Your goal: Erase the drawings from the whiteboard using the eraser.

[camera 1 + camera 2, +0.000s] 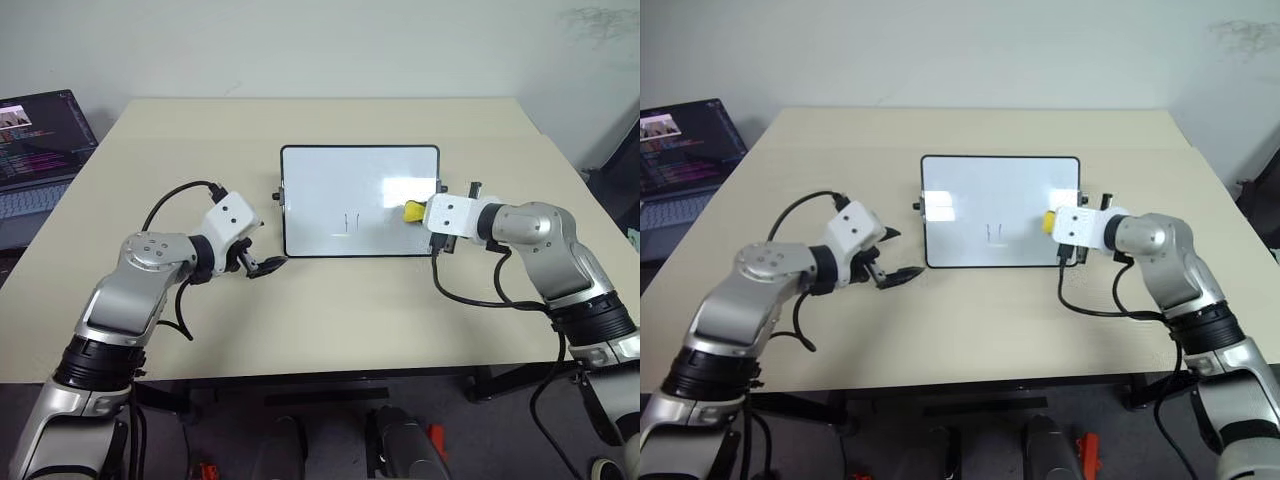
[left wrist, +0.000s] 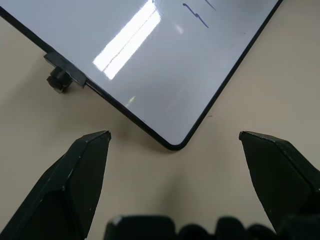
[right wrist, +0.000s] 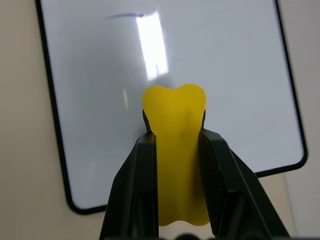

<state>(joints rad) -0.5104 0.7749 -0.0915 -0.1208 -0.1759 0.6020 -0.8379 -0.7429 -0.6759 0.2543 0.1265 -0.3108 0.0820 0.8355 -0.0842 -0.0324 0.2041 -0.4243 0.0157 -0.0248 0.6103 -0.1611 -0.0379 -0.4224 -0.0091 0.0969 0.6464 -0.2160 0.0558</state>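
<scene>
Left pincer (image 1: 262, 266) gaped empty at the whiteboard's (image 1: 330, 190) near-left corner.
Right pincer (image 3: 176, 145) clamped the eraser (image 1: 414, 211) over the board's right edge; the drawings (image 1: 351, 222) lay leftward, mid-board, nearer the right arm.

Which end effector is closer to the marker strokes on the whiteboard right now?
Right. The right end effector, shut on the eraser, is over the whiteboard near its right edge, beside the drawings. The left end effector sits open off the board's lower-left corner.
</scene>
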